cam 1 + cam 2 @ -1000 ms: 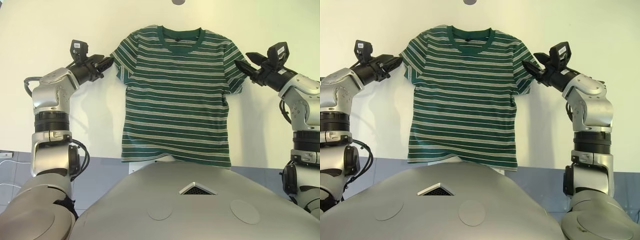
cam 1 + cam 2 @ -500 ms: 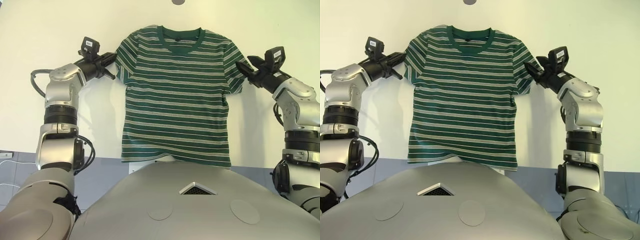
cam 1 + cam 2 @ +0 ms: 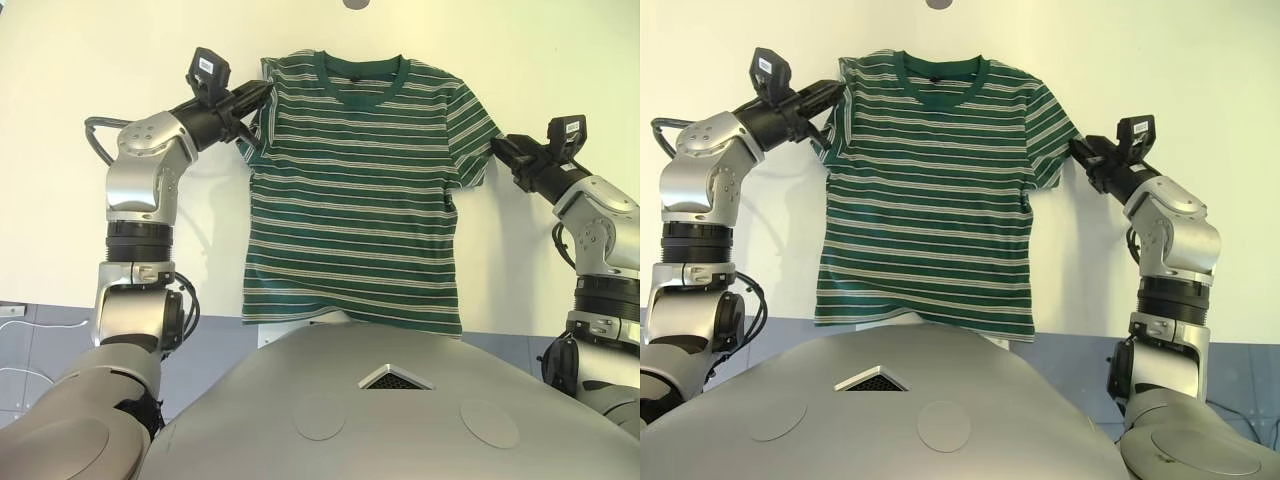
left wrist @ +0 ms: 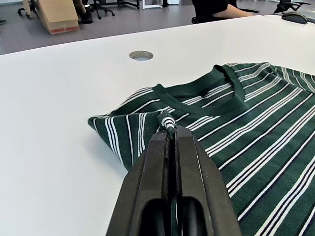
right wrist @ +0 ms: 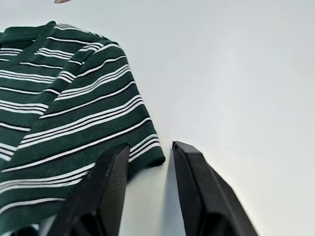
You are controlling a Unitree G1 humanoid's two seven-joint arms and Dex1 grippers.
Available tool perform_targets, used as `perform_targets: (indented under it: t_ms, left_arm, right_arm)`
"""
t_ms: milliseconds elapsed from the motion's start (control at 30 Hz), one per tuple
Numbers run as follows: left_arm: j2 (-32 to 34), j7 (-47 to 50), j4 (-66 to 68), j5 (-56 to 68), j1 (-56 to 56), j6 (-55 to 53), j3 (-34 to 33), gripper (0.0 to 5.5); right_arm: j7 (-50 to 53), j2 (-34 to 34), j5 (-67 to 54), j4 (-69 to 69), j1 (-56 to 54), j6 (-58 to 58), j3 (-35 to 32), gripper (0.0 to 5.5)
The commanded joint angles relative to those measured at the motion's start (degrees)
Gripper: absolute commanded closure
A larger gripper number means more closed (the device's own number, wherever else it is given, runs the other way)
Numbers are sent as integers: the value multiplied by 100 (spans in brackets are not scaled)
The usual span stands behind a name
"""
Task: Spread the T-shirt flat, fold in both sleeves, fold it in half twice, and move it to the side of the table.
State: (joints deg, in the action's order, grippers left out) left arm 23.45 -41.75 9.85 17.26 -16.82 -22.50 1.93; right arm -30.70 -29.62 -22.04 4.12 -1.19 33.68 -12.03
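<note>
Already spread flat on the white table point(image 3: 80, 60), the T-shirt point(image 3: 355, 200) lies smooth, so the spreading looks done and the sleeve folds are only beginning. The left gripper point(image 4: 170, 132) has its fingers clamped together on the hem of the left sleeve point(image 4: 120, 135), which is lifted and turned in toward the chest. The right gripper point(image 5: 150, 147) has its fingers apart, with the corner of the right sleeve point(image 5: 98, 113) just at their tips and not pinched. Both halvings and the move aside are left.

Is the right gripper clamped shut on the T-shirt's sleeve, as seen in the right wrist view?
No: the right gripper is open, its fingers apart, with a sleeve corner of the T-shirt lying loose between them.
</note>
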Motion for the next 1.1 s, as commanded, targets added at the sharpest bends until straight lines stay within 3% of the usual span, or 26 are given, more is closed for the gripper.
perform_targets:
  t_ms: [33, 167, 333, 500, 600, 700, 767, 833, 1000, 1100]
  left_arm:
    - [-142, 126, 99, -172, -169, -144, 179, 550]
    - [-373, 370, 479, -292, -452, -262, 251, 550]
    - [-742, 490, 35, 744, -603, -1072, -546, 453]
    - [-139, 286, -687, 1312, -146, -1234, -1386, 362]
    - [340, 17, -1227, 578, 548, -674, -704, 309]
    - [584, -370, -1598, -205, 898, 74, 321, 241]
    - [765, -528, -1757, -525, 958, 381, 636, 208]
    - [975, -649, -1926, -635, 1070, 520, 669, 163]
    - [1893, -1362, -2791, -568, 1751, 760, 450, 84]
    - [3150, -2208, -2781, -1042, 2507, 1850, 135, 31]
  right_arm:
    - [24, 20, 85, -125, 85, 164, 132, 470]
    - [69, 50, 66, -237, 69, 218, 170, 546]
    - [148, -7, -174, -903, -70, 659, 51, 550]
    - [394, -19, -159, -1939, -410, 1343, 354, 550]
    - [502, 100, 7, -2189, -877, 1637, 936, 550]
    - [652, 626, 472, -1536, -1335, 1526, 1950, 550]
    - [758, 862, 712, -1205, -1457, 1512, 2342, 550]
    - [758, 876, 784, -1158, -1466, 1613, 2422, 497]
    - [51, 77, 415, -2016, -1334, 1578, 1825, 410]
    - [-1568, -1530, 595, -2515, -414, 37, 1428, 353]
